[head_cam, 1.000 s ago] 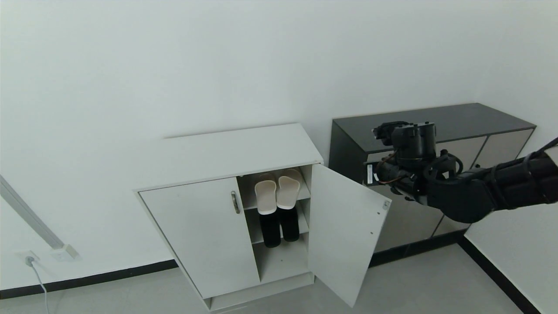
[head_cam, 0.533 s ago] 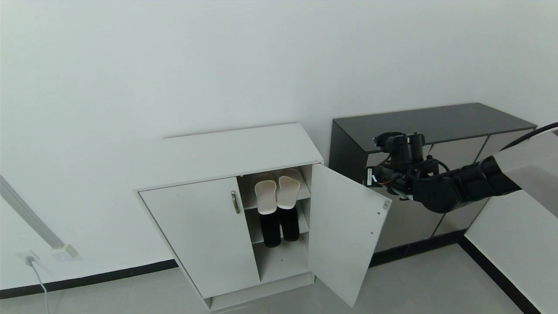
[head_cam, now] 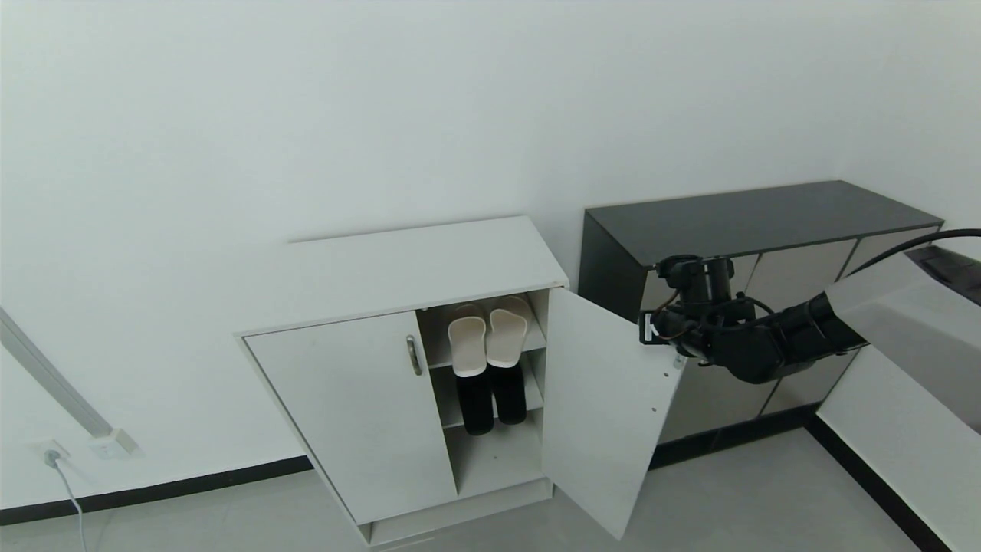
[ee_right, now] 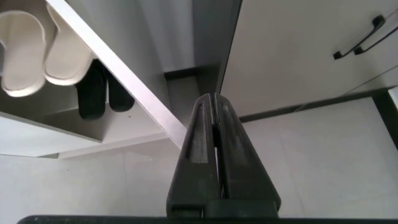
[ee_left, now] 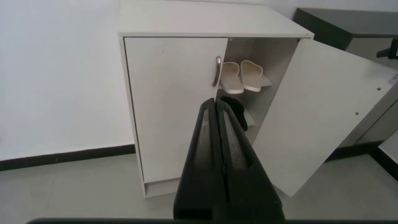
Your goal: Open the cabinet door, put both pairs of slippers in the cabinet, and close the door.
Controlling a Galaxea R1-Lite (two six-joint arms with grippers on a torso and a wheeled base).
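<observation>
The white cabinet (head_cam: 414,261) stands against the wall with its right door (head_cam: 605,399) swung open and its left door shut. Inside, a white pair of slippers (head_cam: 487,337) leans on the upper shelf and a black pair (head_cam: 490,402) on the shelf below. My right gripper (head_cam: 661,328) is at the open door's top outer corner; in the right wrist view it (ee_right: 216,99) is shut and empty, just behind the door's edge (ee_right: 118,65). My left gripper (ee_left: 216,104) is shut and empty, held back from the cabinet front, in line with the left door's handle (ee_left: 217,70).
A dark cabinet (head_cam: 766,211) with grey doors stands close to the right of the open door. A white surface (head_cam: 904,414) juts in at the right. A wall socket with a cable (head_cam: 50,456) sits low on the left. Bare floor (head_cam: 728,498) lies in front.
My right arm has dropped and moved left, closer to the open door's top corner. The door and both pairs of slippers have stayed put.
</observation>
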